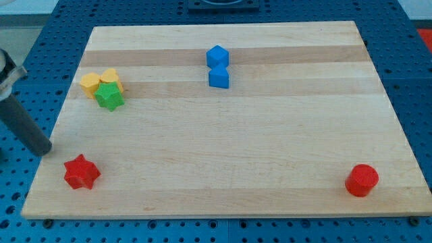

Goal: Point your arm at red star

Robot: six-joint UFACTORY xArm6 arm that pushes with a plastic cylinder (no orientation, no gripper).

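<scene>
The red star (82, 171) lies on the wooden board (223, 135) near its bottom left corner. My rod comes in from the view's left edge, and my tip (45, 151) sits at the board's left edge, just up and to the left of the red star, a short gap away and not touching it.
A green star (109, 96) touches a yellow hexagon-like block (91, 84) and a second yellow block (110, 77) at the upper left. Two blue blocks (217, 56) (219, 77) sit together at the top middle. A red cylinder (362, 180) stands at the bottom right.
</scene>
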